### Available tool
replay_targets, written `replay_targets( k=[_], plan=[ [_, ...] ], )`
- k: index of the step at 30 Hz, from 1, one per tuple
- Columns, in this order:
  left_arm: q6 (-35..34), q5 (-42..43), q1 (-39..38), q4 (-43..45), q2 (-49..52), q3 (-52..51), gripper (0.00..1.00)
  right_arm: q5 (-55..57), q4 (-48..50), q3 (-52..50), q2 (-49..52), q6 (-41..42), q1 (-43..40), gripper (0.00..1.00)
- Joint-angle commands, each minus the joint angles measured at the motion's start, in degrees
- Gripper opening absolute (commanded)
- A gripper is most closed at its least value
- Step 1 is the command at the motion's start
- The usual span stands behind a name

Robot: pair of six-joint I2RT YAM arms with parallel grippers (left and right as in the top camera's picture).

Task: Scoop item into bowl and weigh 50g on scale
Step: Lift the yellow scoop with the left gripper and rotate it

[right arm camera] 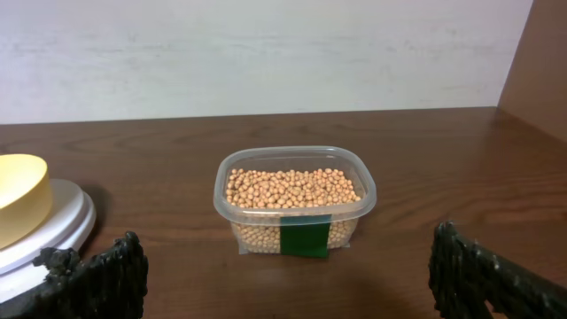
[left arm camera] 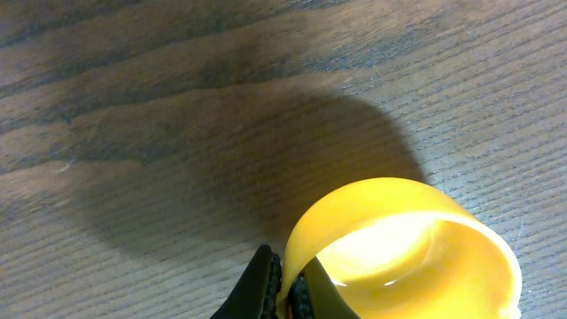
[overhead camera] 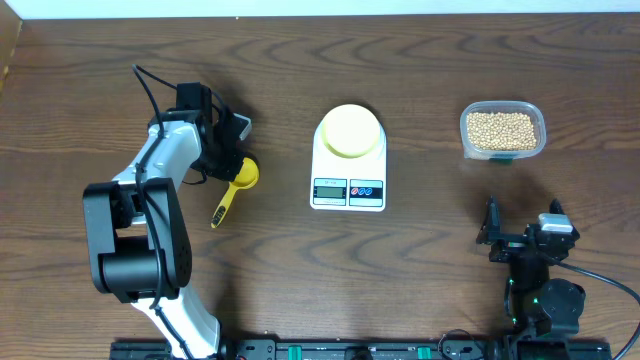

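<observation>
Yellow scoop (overhead camera: 240, 175); white scale (overhead camera: 348, 170); tan beans (overhead camera: 500, 128); pale yellow-green bowl (overhead camera: 350, 130)

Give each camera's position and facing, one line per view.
Overhead: above the table, looking straight down; left arm, right arm, scale, bowl, bean tub show.
Left wrist: close over the table, facing the yellow scoop held by its own fingers.
Right wrist: low, facing the bean tub; its open fingers frame it.
Shared: overhead and right wrist both show bean tub, bowl, scale.

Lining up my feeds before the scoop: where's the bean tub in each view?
Overhead: bean tub, upper right, right of the scale.
Left wrist: not in it.
Right wrist: bean tub at centre, straight ahead.
Shared landmark: the scale, overhead centre, right wrist's left edge.
</observation>
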Motion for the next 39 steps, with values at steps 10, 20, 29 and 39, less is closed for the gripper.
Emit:
replay_targets(
  k=[10, 20, 29, 39],
  plan=[
    [-0.1, 0.7, 0.1, 0.0, -4.7, -0.3, 0.08, -0.1, -0.2, -0.1, -0.3, -0.6, -0.2, 0.99],
    [-0.4, 0.7, 0.1, -0.2, -8.3, -0.3, 0.08, -0.1, -0.2, -0.1, -0.3, -0.6, -0.2, 0.99],
    [-1.5, 0.7, 0.1, -0.4, -13.0, -0.3, 0.08, -0.1, -0.2, -0.1, -0.3, -0.6, -0.2, 0.99],
    [-8.2, 0.7, 0.1, -0.3, -16.4, -0.3, 0.08, -0.1, -0.2, -0.1, -0.3, -0.6, -0.2, 0.99]
  ],
)
